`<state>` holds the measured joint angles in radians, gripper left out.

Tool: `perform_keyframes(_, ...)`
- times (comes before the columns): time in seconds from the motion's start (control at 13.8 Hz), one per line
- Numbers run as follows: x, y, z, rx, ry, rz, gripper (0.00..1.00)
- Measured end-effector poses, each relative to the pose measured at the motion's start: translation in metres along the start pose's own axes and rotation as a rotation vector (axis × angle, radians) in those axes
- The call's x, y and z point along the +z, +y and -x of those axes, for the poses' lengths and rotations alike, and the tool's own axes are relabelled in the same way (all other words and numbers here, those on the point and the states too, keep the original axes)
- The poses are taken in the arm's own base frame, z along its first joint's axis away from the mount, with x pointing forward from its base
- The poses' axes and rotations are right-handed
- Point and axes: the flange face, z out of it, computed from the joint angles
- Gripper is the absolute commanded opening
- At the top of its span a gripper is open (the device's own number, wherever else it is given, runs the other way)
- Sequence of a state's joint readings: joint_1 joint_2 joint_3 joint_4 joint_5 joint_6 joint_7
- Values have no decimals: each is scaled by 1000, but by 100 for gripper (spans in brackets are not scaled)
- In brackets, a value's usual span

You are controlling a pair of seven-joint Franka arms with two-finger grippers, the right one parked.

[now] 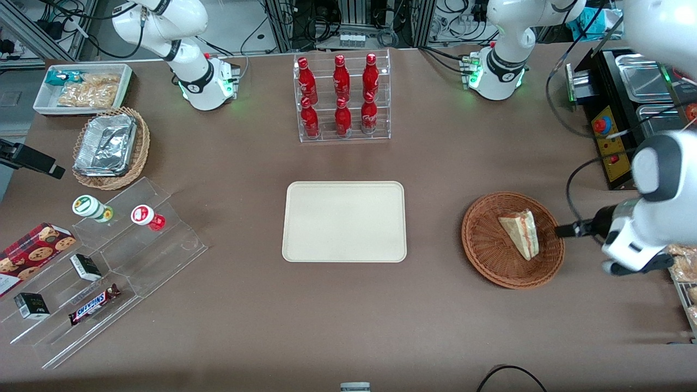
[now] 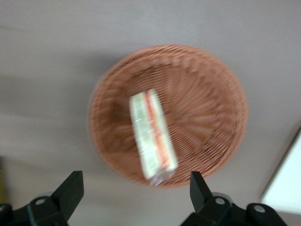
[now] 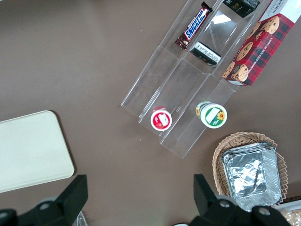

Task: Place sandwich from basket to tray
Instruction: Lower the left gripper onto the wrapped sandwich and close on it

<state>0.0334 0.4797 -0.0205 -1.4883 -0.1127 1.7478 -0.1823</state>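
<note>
The sandwich (image 1: 521, 231), a white wedge with red-orange and green layers, lies in the reddish-brown wicker basket (image 1: 484, 245). The cream tray (image 1: 344, 221) lies bare at the table's middle, beside the basket toward the parked arm's end. My left gripper (image 1: 569, 230) hovers just outside the basket's rim, toward the working arm's end, open and empty. In the left wrist view the gripper (image 2: 135, 181) has its black fingers (image 2: 70, 188) spread wide, with the sandwich (image 2: 151, 134) in the basket (image 2: 207, 108) below and a corner of the tray (image 2: 287, 183).
A clear rack of red bottles (image 1: 342, 98) stands farther from the camera than the tray. A tan basket with a foil container (image 1: 109, 147), a white snack bin (image 1: 81, 87) and a clear stepped stand (image 1: 136, 256) lie toward the parked arm's end. A black control box (image 1: 615, 136) stands near the working arm.
</note>
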Motion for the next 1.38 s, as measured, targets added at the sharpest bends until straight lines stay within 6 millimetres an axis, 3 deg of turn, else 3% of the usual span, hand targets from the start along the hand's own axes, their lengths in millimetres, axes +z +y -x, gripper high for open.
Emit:
perform_keyframes(0.29, 52, 4, -16, -103, -75, 64, 100)
perform_keyframes(0.65, 107, -4, -16, -135, -143, 44, 100)
perform_keyframes(1.16, 127, -10, -9, -131, -174, 3, 100)
perform_keyframes(1.38, 153, -14, -4, -140, -172, -1, 100)
